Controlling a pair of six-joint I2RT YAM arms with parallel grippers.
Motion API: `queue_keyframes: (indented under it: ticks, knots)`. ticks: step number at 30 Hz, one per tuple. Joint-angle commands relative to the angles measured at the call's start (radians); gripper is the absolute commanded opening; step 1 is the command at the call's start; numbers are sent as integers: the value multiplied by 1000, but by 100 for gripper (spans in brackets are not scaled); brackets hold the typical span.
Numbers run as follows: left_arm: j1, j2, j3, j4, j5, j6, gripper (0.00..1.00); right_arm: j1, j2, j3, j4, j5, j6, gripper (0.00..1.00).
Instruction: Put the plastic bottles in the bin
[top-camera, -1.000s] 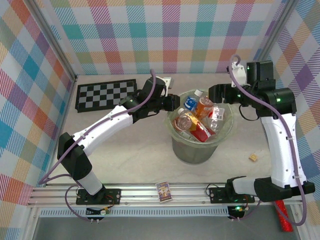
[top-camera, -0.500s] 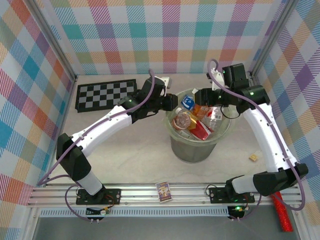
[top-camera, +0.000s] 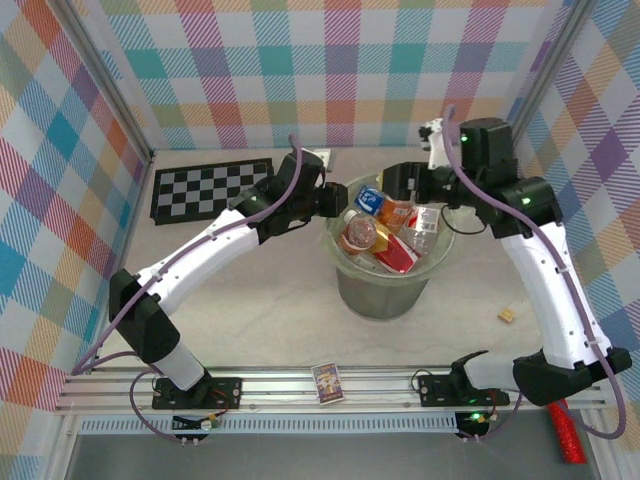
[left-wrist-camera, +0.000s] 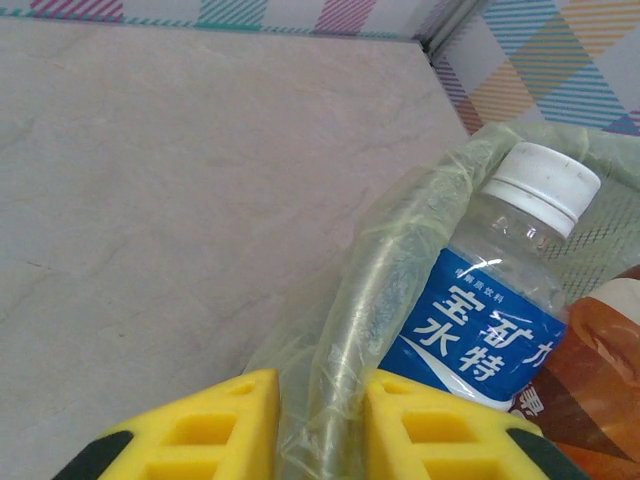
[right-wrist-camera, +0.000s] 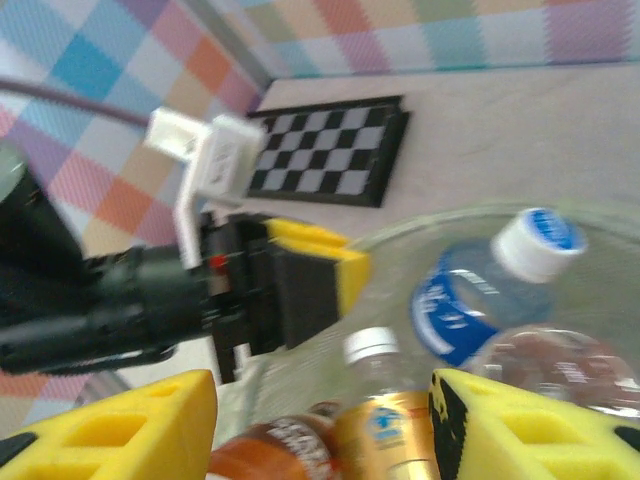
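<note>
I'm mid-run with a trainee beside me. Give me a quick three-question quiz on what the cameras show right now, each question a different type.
1. True or false: the left gripper is clamped on a bottle's neck.
2. Multiple choice: what lies flat on the table behind and left of the bin? A) a checkerboard B) a folded towel C) a plate
3. Short answer: what colour is the label of the white-capped clear bottle just inside the rim by the left gripper?
Key: 1 false, it pinches the bin's lined rim; 2 A; 3 blue.
</note>
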Motion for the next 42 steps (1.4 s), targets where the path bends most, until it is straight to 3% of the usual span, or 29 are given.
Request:
queue_keyframes:
  ticks: [1,7,21,33,38,42]
  knots:
    - [34,-46,25,-34,-61,-8,26,96,27,7,10,-22,-14,58]
    - [49,-54,28,-49,-79,-2,25,198,69,-23,-61,67,-70,58]
    - [72,-25,20,-53,-59,-14,25,203,-78,-285,-16,110,-22,54]
    - [74,-41,9,-46,-50,-23,25,200,-38,-75,-53,211,-5,62]
    - [75,-47,8,-52,-61,-17,25,224,-68,-98,-72,162,8,56]
    - [80,-46,10,-57,-61,-13,25,300,-37,-85,-96,165,8,54]
